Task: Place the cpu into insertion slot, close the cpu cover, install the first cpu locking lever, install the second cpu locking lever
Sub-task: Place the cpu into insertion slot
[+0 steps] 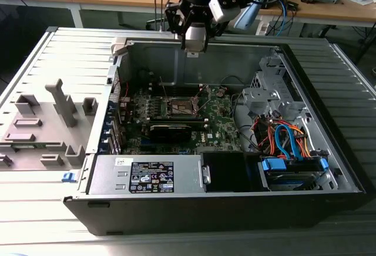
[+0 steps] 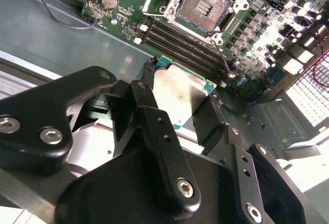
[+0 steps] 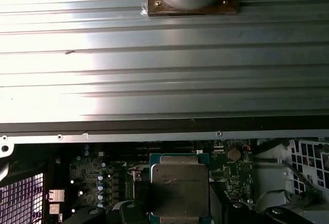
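So the gripper (image 2: 181, 84) is clamped on the chip (image 2: 177, 100), pinching two opposite edges and holding it flat, I guess so it goes level into the empty socket (image 2: 205, 5), well apart below it.

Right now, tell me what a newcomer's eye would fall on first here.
The silver-topped cpu clamped in the black pincer, clear of the green motherboard. Beyond it sits the insertion slot, its contact field uncovered. In the exterior view, the open computer case lies flat with the pincer near its far wall.
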